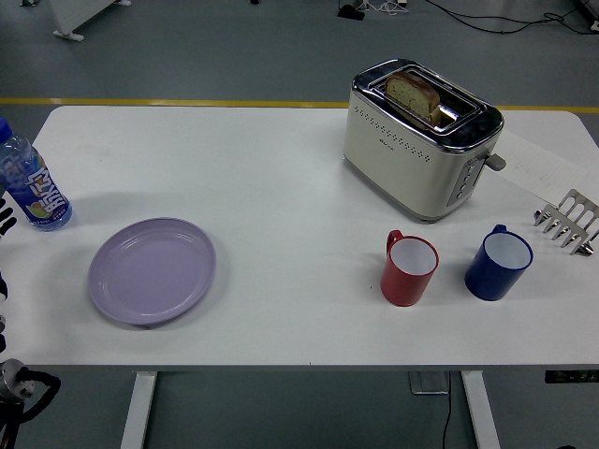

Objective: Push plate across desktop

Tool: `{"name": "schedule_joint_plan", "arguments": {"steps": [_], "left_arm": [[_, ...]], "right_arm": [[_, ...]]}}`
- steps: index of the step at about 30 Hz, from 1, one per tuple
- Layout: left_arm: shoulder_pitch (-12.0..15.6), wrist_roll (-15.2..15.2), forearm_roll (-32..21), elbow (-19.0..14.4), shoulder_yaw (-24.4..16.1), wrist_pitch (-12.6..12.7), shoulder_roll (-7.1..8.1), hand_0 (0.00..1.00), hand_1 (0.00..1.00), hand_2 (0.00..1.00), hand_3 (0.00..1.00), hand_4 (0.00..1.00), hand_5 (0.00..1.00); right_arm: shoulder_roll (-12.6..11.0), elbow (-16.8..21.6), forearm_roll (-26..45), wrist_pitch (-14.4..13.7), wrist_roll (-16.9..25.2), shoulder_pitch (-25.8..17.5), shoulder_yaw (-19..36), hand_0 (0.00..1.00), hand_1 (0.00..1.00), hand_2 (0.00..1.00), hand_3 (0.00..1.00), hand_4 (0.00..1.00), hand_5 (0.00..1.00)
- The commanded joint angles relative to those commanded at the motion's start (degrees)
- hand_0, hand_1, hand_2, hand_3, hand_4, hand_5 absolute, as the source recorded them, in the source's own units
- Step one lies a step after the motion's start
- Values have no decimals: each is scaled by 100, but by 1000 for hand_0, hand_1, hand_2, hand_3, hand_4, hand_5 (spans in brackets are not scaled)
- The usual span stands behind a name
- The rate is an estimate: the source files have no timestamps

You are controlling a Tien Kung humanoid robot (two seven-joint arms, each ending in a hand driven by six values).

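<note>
A round lavender plate (153,269) lies flat on the white table (281,187), in the left part near the front edge. Only a small black bit of my left hand (5,223) shows at the picture's left edge, a short way left of the plate and not touching it. Most of that hand is cut off by the frame. My right hand is out of view.
A blue-labelled water bottle (28,178) stands behind the plate at the far left. A silver toaster (416,140) with bread in it stands at the back right. In front of it are a red mug (409,269) and a blue mug (498,263). A metal toast rack (569,221) sits at the right edge.
</note>
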Motion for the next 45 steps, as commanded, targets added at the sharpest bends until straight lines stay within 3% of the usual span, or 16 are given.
{"name": "schedule_joint_plan", "arguments": {"steps": [7,18,26,45], "left_arm": [[-22,-247,-172,150,462,197,110,696,741,743,661,494,998],[-205,-328,-507,384,811,181,-51,698,741,741,654,493,998],[-359,-388,-737,555,1115,188,-48,697,740,739,652,489,998],[-391,-441,-1132,711,1760,152,-45,695,736,732,641,475,998]], "right_arm": [[0,0,-20,7,-10,9,3,570,530,612,587,74,538],[0,2,-30,13,-14,5,-4,570,530,611,587,73,535],[0,9,-46,24,-39,4,-8,570,530,610,586,73,539],[0,31,-135,71,-82,-91,23,570,530,611,588,70,538]]}}
